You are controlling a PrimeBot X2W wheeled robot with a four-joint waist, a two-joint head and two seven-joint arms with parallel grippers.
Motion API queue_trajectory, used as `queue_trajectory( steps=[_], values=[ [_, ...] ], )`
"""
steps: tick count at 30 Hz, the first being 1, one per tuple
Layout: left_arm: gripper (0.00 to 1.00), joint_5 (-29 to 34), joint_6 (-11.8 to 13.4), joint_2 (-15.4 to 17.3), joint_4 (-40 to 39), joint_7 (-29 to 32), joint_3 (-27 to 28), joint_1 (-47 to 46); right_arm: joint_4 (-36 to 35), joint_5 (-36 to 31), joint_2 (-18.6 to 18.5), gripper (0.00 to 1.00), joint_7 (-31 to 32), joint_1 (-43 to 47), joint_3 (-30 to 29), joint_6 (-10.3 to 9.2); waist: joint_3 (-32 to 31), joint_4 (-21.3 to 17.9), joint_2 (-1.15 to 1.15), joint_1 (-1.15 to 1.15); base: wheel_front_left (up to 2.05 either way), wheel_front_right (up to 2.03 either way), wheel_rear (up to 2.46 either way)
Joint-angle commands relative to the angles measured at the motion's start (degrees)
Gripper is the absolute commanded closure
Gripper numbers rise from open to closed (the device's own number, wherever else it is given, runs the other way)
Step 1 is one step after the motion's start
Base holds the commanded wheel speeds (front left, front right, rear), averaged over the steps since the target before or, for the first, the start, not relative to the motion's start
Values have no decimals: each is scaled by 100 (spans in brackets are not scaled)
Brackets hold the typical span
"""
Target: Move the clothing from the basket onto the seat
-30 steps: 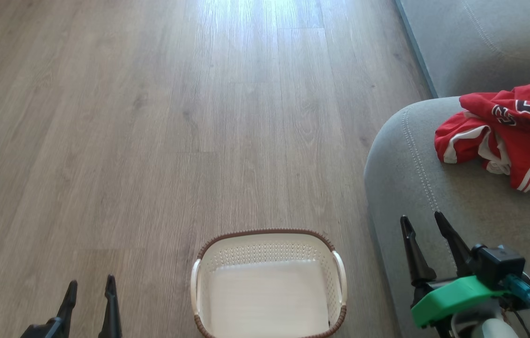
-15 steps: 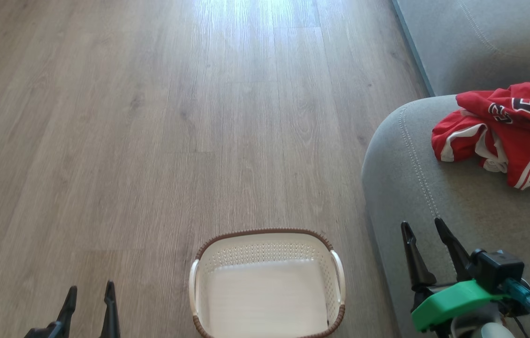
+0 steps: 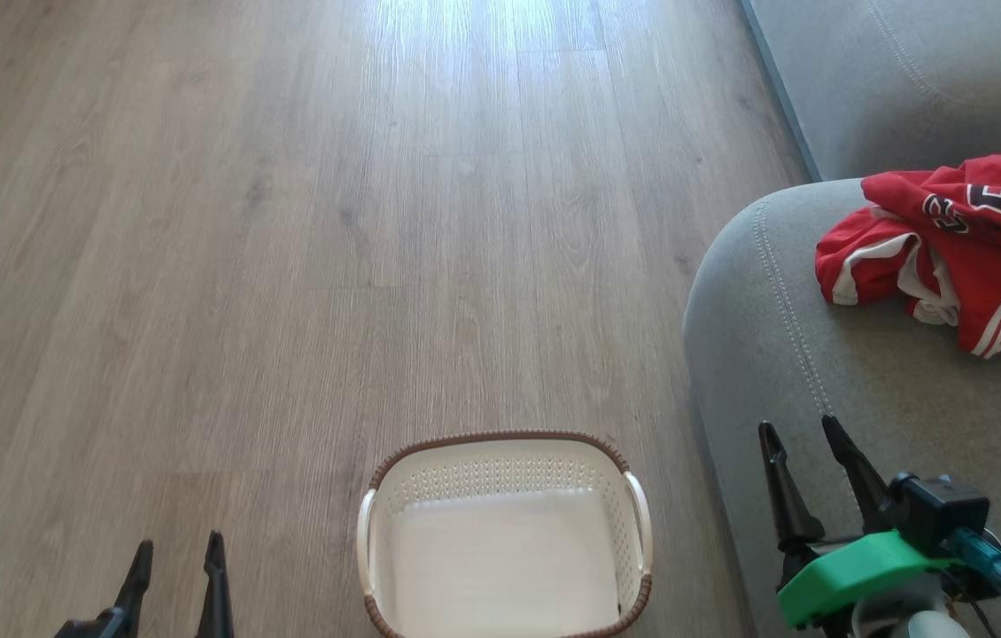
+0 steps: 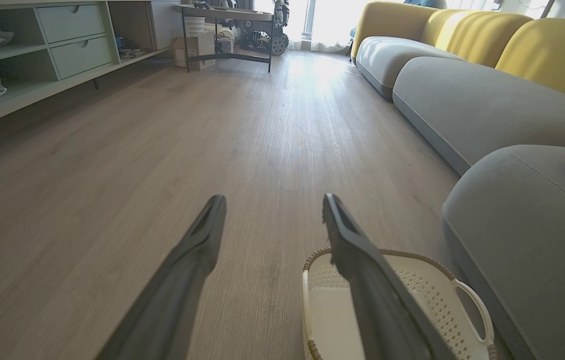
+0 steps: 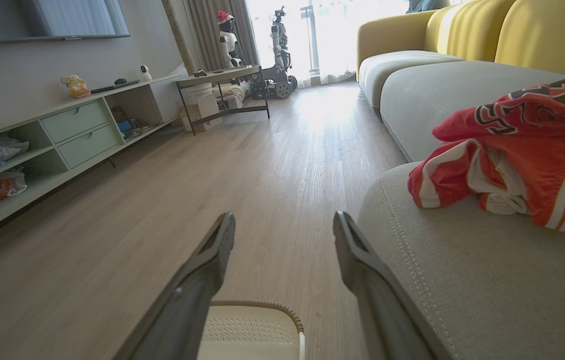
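Observation:
The red clothing (image 3: 961,257) with white trim and dark numbers lies crumpled on the grey seat (image 3: 784,354) at the right; it also lies there as the clothing (image 5: 512,150) in the right wrist view. The cream basket (image 3: 505,540) with a brown rim stands on the floor at the bottom centre with nothing in it. My right gripper (image 3: 800,430) hangs open over the seat's front edge, well short of the clothing. My left gripper (image 3: 177,549) stands open at the lower left, left of the basket (image 4: 437,300).
Wood-look floor (image 3: 332,221) stretches ahead and left. Another grey sofa cushion (image 3: 908,80) lies beyond the seat, with yellow backrests (image 5: 512,30). A pale green shelf unit (image 5: 62,135) lines the left wall, and a small table (image 5: 222,90) stands far ahead.
The head camera shifted slightly, so the clothing and seat sit a touch higher and left. Both grippers appear slightly lower in view and stay open. The clothing and basket have not moved.

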Motion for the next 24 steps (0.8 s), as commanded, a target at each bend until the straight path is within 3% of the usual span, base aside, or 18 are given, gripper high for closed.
queue_trajectory(
  steps=[1, 4, 5, 10, 24],
  values=[
    [0, 54, -20, 54, -117, -72, 293, -119, -170, 20, 9, 0, -82, -221, 108, -2, 0, -2, 0, 0, 0, 0, 0],
    [0, 57, -48, 38, -115, -72, 294, -120, -165, 21, 9, 0, -82, -224, 111, -2, 5, -5, 0, 0, 0, 0, 0],
    [100, -1, -50, -18, 1, 0, 6, 0, 1, 1, 0, 100, -16, -1, 0, 0, 5, -6, 0, 0, 0, 0, 0],
    [100, -35, -54, -192, 345, 25, -74, 50, 415, 37, 0, 100, 4, 115, 27, 0, 9, -9, 0, 0, 0, 0, 0],
    [100, -691, -214, -331, 287, 234, 196, -76, 403, 865, -6, 100, 192, -8, -58, 0, 45, -34, 0, 0, 0, 0, 0]
  ],
)
